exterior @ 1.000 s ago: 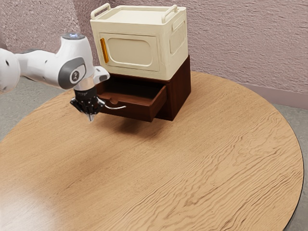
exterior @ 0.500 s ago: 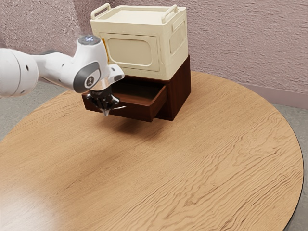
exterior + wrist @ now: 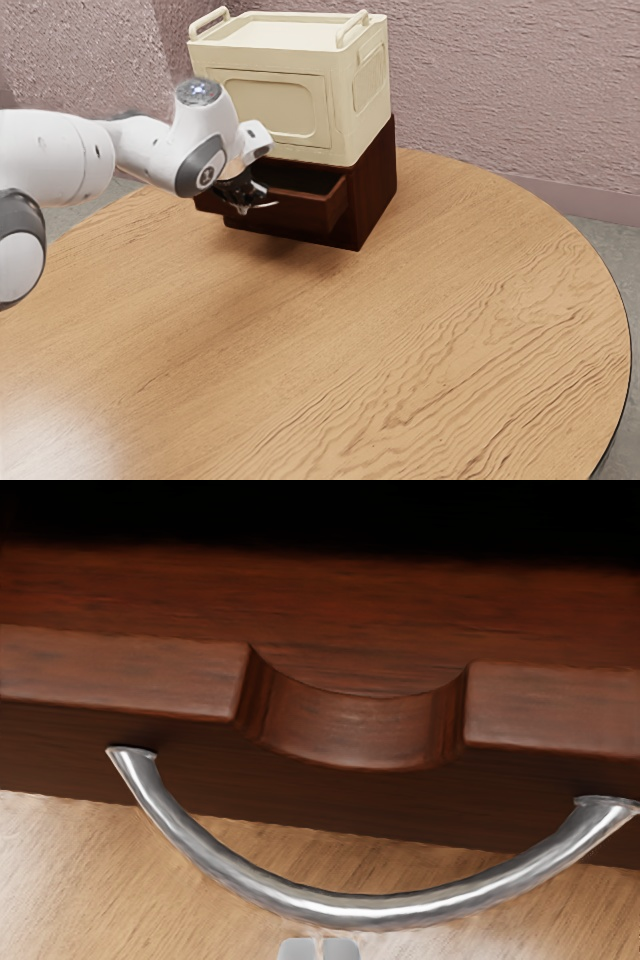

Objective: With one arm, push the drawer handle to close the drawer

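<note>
Narrow and empty, my hand hangs at the outer side of the drawer handle, its fingertips drawn together by the middle of the metal bow. Tips and bar lie very near one another; whether they touch, I cannot tell. Both ends of the bow meet the front of the drawer, below the scooped notch in its top edge.

As for the task, it is part done at best. The drawer juts out of the dark wooden cabinet, with a strip of its hollow inside open to view and its front standing forward of the cabinet's face. That cabinet sits toward the far edge of the table, under the cream storage box, which rests on top of it.

What is left, I judge, is one steady push on the handle, straight back toward the cabinet, until front and face lie level. Fingers held together suit this, since nothing needs grasping. I would keep near the middle of the bow: pushing off to one side could skew the drawer, and riding too high or too low could let my tips slip past the rounded bar.
</note>
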`<state>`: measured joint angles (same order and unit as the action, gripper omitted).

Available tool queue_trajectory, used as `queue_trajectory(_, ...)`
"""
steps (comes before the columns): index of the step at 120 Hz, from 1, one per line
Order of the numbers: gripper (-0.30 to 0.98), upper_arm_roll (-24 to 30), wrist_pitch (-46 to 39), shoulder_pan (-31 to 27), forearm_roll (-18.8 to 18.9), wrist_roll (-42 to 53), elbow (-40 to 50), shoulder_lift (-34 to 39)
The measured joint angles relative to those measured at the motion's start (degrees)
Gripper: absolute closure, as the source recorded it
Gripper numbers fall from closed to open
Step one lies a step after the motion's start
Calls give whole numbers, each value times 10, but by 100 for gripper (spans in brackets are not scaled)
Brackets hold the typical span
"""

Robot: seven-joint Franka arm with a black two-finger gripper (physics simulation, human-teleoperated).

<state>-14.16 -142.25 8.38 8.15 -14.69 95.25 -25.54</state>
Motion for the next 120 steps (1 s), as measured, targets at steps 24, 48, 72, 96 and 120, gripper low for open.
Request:
queue_trajectory(24,79,5,-78,-18,-1,-1,-13,-26)
queue_trajectory(48,79,28,-117,-40,-1,-1,-45,-61)
queue_trajectory(72,79,54,-132,-63,1,1,-80,-85)
queue_trajectory(96,79,55,-137,-67,4,3,-85,-98)
queue_trajectory(120,79,60,-139,-72,5,7,-107,-115)
